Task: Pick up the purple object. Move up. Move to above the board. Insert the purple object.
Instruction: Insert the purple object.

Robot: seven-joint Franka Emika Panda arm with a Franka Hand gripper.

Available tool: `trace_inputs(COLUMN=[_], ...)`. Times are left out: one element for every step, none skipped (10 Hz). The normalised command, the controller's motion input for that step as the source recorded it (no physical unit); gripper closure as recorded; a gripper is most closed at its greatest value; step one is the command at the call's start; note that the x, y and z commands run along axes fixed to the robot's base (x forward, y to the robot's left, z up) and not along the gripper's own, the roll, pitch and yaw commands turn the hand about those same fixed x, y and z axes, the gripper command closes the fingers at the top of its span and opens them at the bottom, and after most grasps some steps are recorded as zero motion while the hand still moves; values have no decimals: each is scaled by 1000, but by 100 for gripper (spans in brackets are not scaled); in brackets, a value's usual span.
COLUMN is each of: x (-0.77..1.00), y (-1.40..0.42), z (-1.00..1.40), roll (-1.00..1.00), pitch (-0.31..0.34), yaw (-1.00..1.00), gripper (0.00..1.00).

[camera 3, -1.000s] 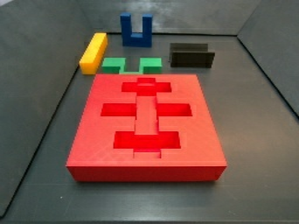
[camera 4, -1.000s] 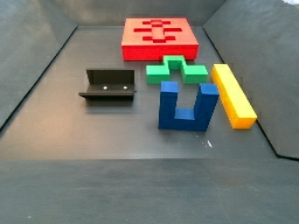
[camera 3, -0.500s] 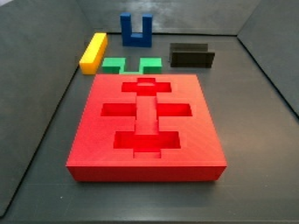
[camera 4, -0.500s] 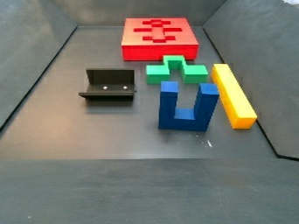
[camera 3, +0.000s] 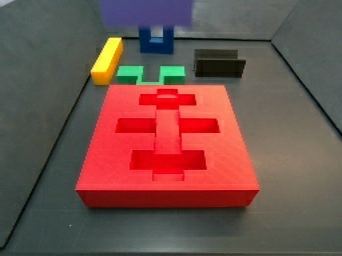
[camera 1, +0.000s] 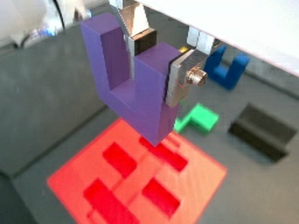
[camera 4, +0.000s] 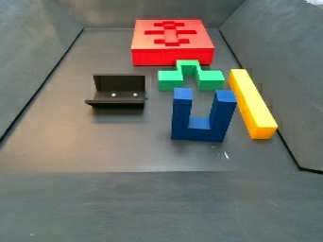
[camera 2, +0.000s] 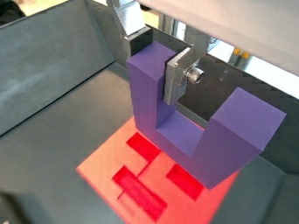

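Observation:
My gripper (camera 1: 152,66) is shut on one prong of the purple object (camera 1: 135,87), a U-shaped block, and holds it in the air over the board (camera 1: 201,182). Both wrist views show this; in a wrist view the silver finger plates clamp the prong of the purple object (camera 2: 152,105) above the board (camera 2: 100,162). In a side view the purple object's lower part (camera 3: 147,12) shows at the top edge, beyond the far end of the board (camera 3: 107,150). The gripper itself is out of both side views. The board (camera 4: 175,55) lies flat with its recesses bare.
A blue U-shaped block (camera 3: 156,35) (camera 4: 199,118), a green flat block (camera 3: 150,73) (camera 4: 190,74) and a yellow bar (camera 3: 106,57) (camera 4: 252,102) lie on the floor past the board's end. The dark fixture (camera 3: 221,64) (camera 4: 117,93) stands beside them.
The purple object has come into a side view at its top edge, where nothing showed before. The pieces on the floor and the board have not moved.

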Motion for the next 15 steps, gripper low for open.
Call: trace_inputs(x=[700,671,606,560,526,451,420,391,260,106,-17,-243,-331,-329,-69], y=[-677,-743,-717,-709,-686,-560,-506,-491,-451,-200,-23,0,0,0,-89], z=[-680,-620,-606,-591,-560,-526,-474,-434,-346,-200,-191,-400,-437,-326,-120], roll=[0,97,160,173,173,101,13,0,6,40,123,220,183,153,57], pitch=[-44,0,27,51,70,44,0,0,0,11,16,0,-26,-70,-110], yaw=[0,0,0,0,0,26,89,160,166,46,74,197,263,211,186], gripper=[100,100,100,100,100,100,100,100,100,100,100,100,100,100,100])
